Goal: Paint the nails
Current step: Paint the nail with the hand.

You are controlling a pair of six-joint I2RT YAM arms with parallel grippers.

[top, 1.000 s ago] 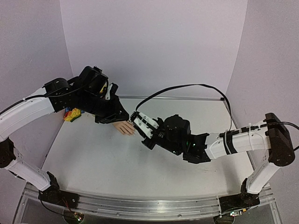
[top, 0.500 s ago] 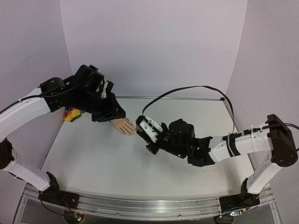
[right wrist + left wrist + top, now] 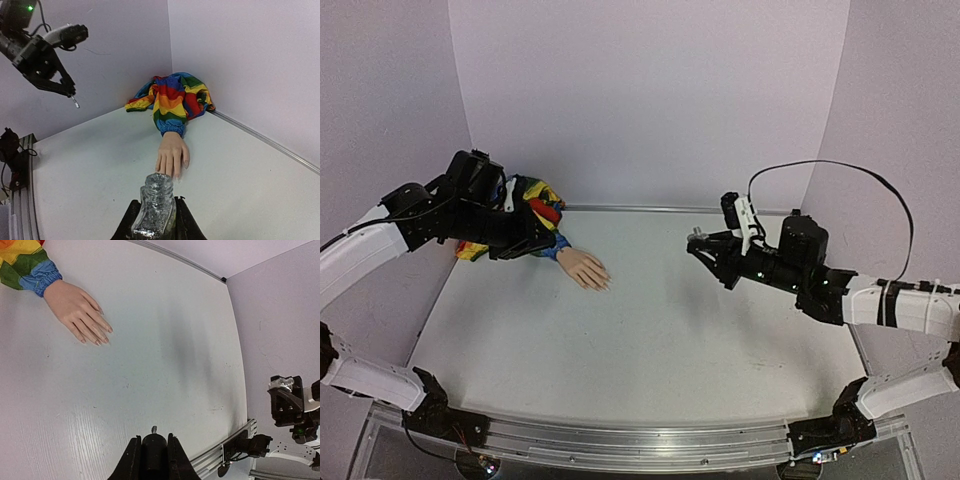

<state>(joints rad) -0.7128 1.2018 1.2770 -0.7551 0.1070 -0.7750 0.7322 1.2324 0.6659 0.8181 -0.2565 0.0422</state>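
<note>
Lilac walls on 3 sides, white table below. Near the back left corner the fake hand lies flat, palm down, with the rainbow sleeve bunched behind it. Its nails point toward the table's middle. Whether any nail carries polish is too small to tell.

High above the table hangs the left gripper, jaws clamped on a dark cap whose brush sticks out past the fingers. Well apart, on the right side, the right gripper has its jaws closed around an uncapped glitter bottle, mouth toward the fake hand.

Step, as judged: between bottle and nail, with the brush out and touching nothing. How much polish is on the bristles cannot be read.

Next move likely calls for the left arm to lower the brush tip onto 1 nail, or to dip first if it is dry. That needs fine aim and a light stroke, because the fake hand looks loose and could slide. Right arm should hold the bottle level.
</note>
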